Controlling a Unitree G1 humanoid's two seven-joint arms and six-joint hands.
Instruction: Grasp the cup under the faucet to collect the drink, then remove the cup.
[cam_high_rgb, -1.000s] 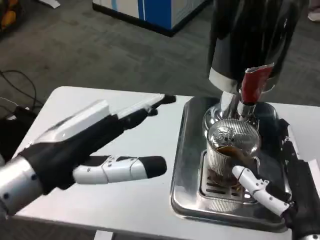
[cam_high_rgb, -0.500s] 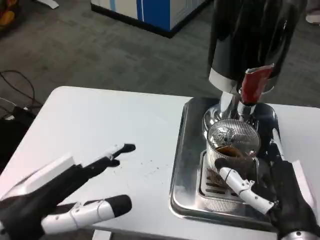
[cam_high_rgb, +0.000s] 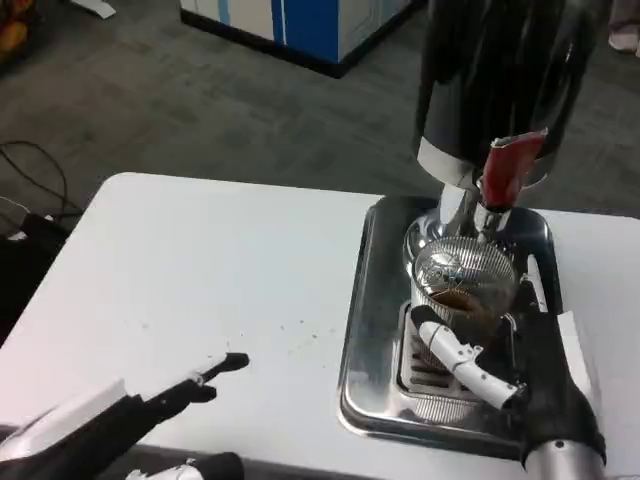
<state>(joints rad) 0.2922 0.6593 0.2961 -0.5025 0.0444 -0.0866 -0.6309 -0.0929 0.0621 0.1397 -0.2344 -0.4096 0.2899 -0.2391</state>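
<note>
The cup (cam_high_rgb: 462, 290), clear and ribbed, is standing on the slotted grate in the steel tray (cam_high_rgb: 372, 320), directly beneath the faucet (cam_high_rgb: 478, 215) of the dark dispenser (cam_high_rgb: 500, 75). Brown liquid is sitting in the cup's lower part. The red handle (cam_high_rgb: 508, 165) is hanging just above the faucet, tilted slightly.

The right hand (cam_high_rgb: 505, 360) is reaching in from the near right of the cup. One white finger (cam_high_rgb: 455, 355) is lying across the near front of the cup, low on its wall and touching or almost touching it. The dark back of the hand is pressing close along the cup's right side, and a further finger (cam_high_rgb: 535, 285) is showing up along the far right of the cup. The fingers are around the cup from front and right; whether they are closed in a tight grip I cannot tell.

The left hand (cam_high_rgb: 130, 425) is hovering well left of the cup, some way above the near edge of the white table (cam_high_rgb: 200, 270). Its fingers are stretched out and spread apart, holding nothing, one dark fingertip (cam_high_rgb: 235, 362) pointing toward the tray.
</note>
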